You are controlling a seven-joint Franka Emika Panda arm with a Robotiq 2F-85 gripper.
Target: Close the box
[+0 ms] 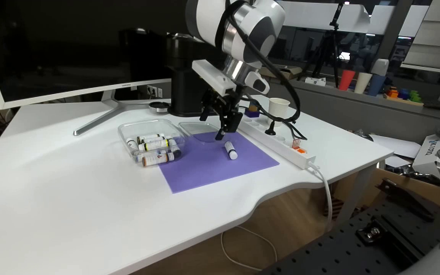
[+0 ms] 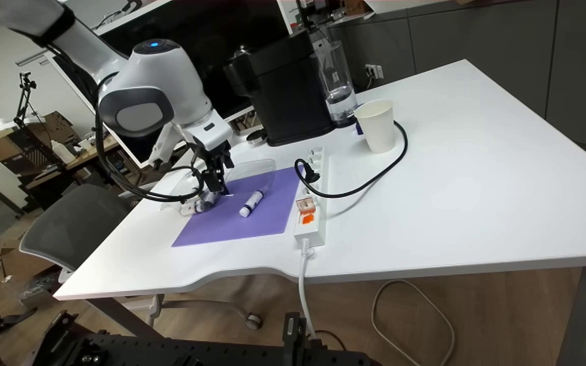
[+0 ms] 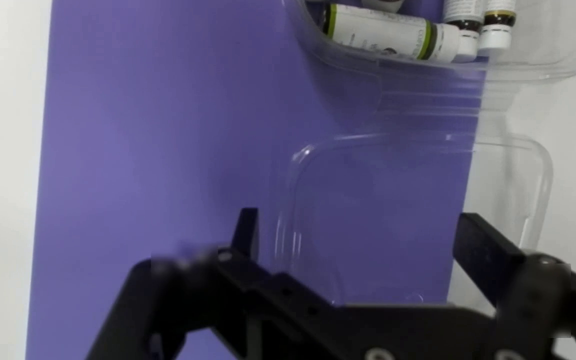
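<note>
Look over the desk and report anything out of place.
One vial lies loose on the purple sheet, outside the open box. It looks like a stray, since the other vials lie inside. I see no spill or damage.

Franka Panda arm [image 1: 243, 30] bent, reaching over the table [image 1: 59, 206]; blue light [image 2: 154, 44] showing on one joint. Wrist [image 1: 238, 69] angled downward in both exterior views. Claw [image 3: 359, 215] set well back from the table's curved edge, fingers [image 3: 485, 245] spread wide apart; fingertips clear of the table top.
</note>
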